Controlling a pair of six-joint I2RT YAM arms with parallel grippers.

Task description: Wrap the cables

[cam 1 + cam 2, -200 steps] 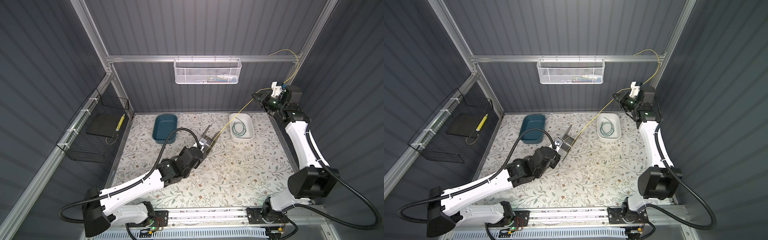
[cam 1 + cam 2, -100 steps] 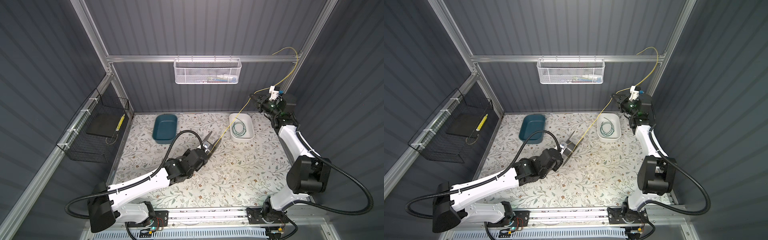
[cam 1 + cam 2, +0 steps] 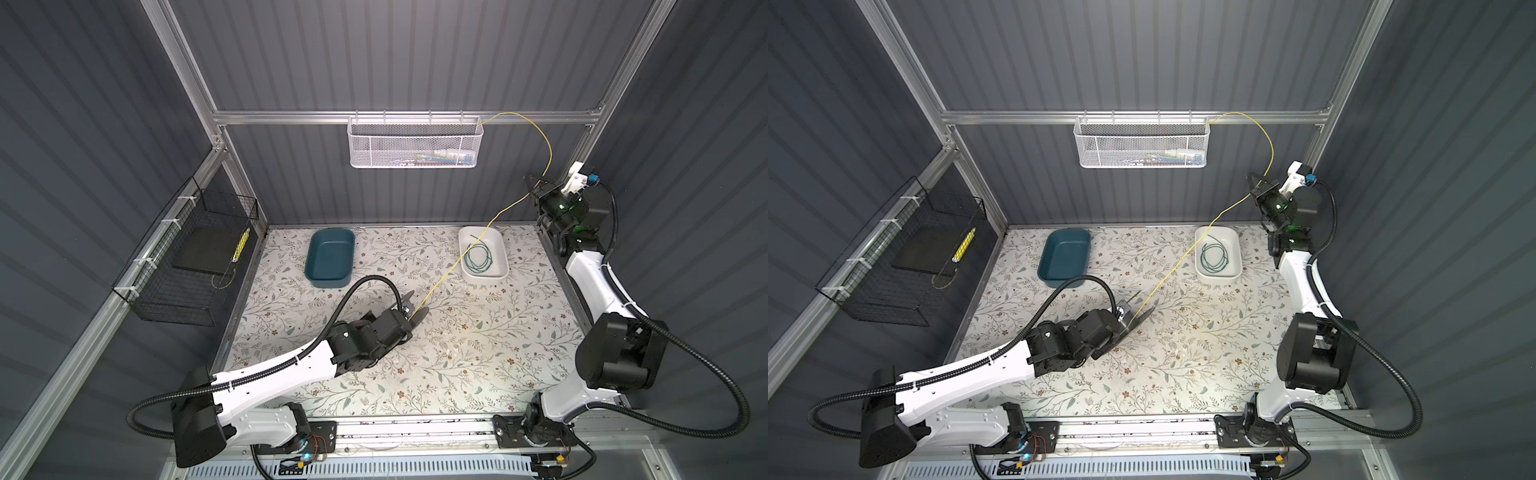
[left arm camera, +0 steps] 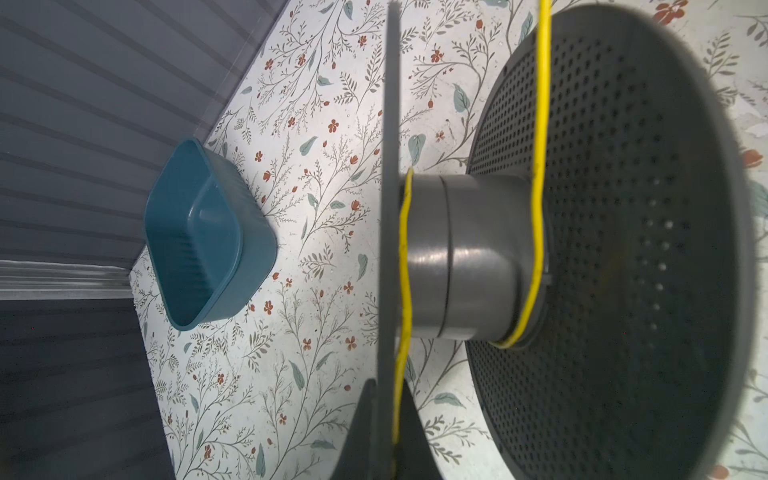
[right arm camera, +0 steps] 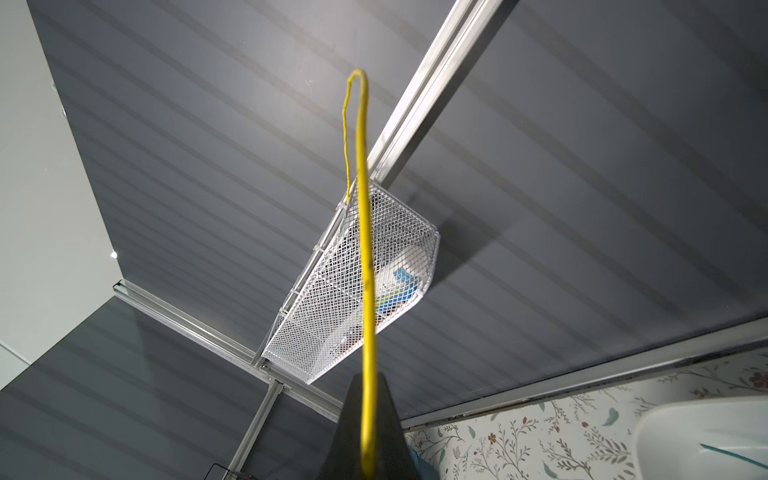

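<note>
The yellow cable (image 3: 441, 282) (image 3: 1167, 279) runs slightly slack from a grey spool (image 3: 415, 309) low over the table up to my right gripper (image 3: 534, 189) (image 3: 1254, 185). That gripper is raised at the back right and shut on the cable (image 5: 365, 291). The cable's free tail arcs on to the white mesh basket (image 3: 415, 143). My left gripper (image 3: 409, 313) (image 4: 388, 386) is shut on the spool's thin flange, with the yellow cable (image 4: 405, 257) pinched beside it. One loose turn lies around the hub (image 4: 465, 257). The green cable (image 3: 468, 262) (image 3: 1203, 259) lies coiled in a white tray (image 3: 498, 241).
An empty teal bin (image 3: 330, 257) stands at the back left of the flowered table. A black wire basket (image 3: 187, 257) hangs on the left wall. The white mesh basket (image 5: 353, 286) hangs on the back rail, holding small items.
The left gripper has carried the spool toward the front. The right arm has changed its pose, and the yellow cable's free tail has swung left from the corner post to the white mesh basket.
</note>
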